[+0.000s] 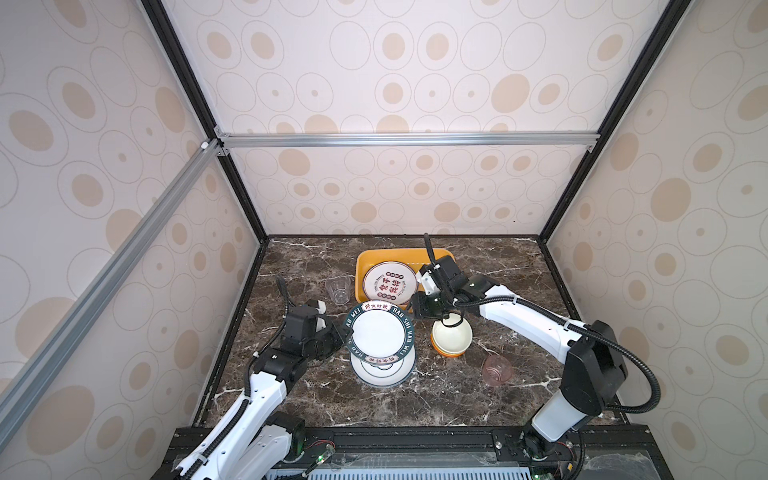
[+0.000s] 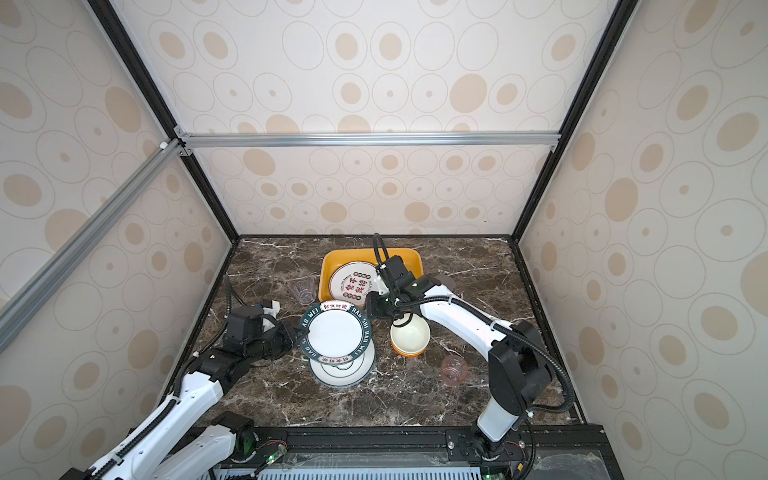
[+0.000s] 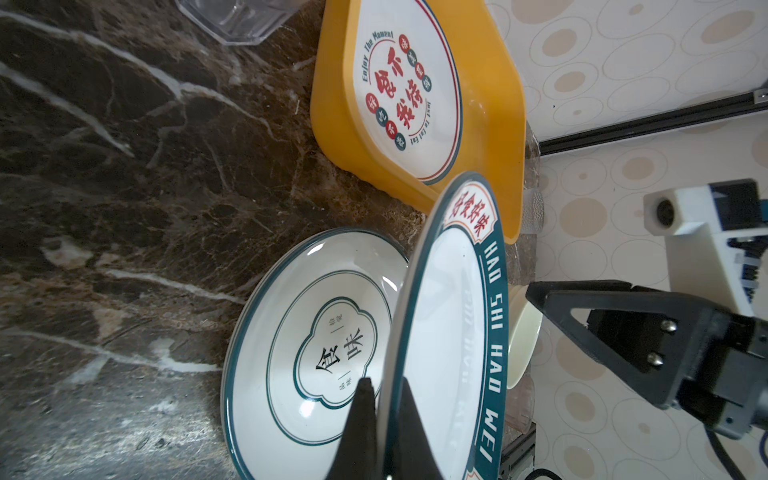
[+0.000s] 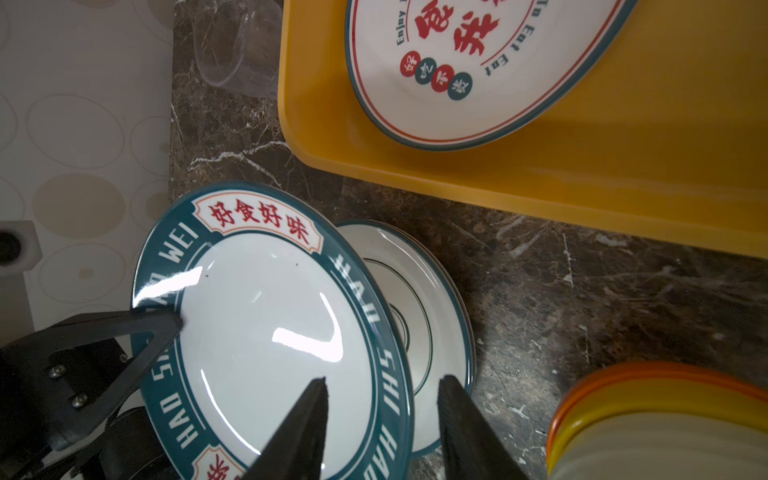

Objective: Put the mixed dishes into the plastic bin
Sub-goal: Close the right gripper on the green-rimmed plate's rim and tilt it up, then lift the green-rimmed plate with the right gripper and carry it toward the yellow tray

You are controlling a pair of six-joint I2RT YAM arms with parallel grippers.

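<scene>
Just before the yellow bin (image 1: 372, 259), the left gripper (image 1: 340, 334) was clamped on the teal-banded plate (image 1: 380, 332), held tilted (not yet in the bin); the right gripper (image 4: 382, 381) had its jaws apart. Next, I judged: carry it over the bin wall.

I had the bin (image 1: 374, 254) at back-centre of the counter (image 1: 519, 282), w/ the bin plate (image 1: 390, 281) lying in its L half. The first cup (image 1: 337, 291) stood just beside the bin's L wall. In front of the bin, approx mid-counter, the held plate (image 1: 380, 330) hung tilted above the lower plates (image 1: 382, 376), covering their back part, its far rim near the bin's front wall. The left gripper (image 1: 345, 332) pinched its L rim. R of the plates, near but apart, sat the bowl stack (image 1: 452, 338). The right gripper (image 1: 419, 309) was btwn the bin's front wall and the bowl stack, just R of the held plate. The second cup (image 1: 496, 370) sat further R, toward the front-R corner.
</scene>
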